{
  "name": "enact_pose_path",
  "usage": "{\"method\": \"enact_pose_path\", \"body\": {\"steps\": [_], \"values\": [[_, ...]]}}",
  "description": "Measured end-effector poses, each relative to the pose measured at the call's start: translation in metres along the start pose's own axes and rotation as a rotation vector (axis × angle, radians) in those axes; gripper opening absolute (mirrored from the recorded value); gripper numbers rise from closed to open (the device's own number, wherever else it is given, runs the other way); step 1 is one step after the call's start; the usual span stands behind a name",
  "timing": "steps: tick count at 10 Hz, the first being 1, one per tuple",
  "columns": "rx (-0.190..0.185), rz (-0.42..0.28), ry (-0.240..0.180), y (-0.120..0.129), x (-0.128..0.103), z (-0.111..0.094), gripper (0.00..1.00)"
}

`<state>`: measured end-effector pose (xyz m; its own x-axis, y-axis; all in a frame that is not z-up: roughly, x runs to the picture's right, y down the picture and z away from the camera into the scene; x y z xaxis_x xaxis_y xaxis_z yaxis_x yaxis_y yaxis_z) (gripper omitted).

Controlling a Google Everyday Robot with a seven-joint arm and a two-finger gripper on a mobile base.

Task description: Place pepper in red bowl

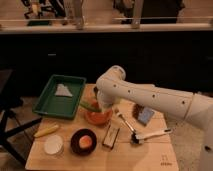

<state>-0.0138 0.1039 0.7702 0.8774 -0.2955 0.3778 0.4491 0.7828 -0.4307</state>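
Gripper (pixel 103 106) hovers mid-frame over the red bowl (pixel 98 119), pepper (pixel 89 105) at the bowl's left rim; whether it grasps anything is unclear.

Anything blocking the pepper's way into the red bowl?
Nothing visible. The slim curved green pepper is over the left rim of the shallow orange-red bowl, right beside the pincer, with no other object between them.

Arm (pixel 160 101): white glossy shell, thick tubular link, rounded bulbous joint above the red bowl (pixel 95 120). Small dark spots run along the link. The pale gripper (pixel 103 105) sits directly over the red bowl.
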Motion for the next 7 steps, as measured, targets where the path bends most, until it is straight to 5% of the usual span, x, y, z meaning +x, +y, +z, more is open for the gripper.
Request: {"method": "enact_pose_path", "body": {"steps": [7], "values": [[-0.006,0.076,-0.026,-0.028,0.022,0.025,0.00]]}}
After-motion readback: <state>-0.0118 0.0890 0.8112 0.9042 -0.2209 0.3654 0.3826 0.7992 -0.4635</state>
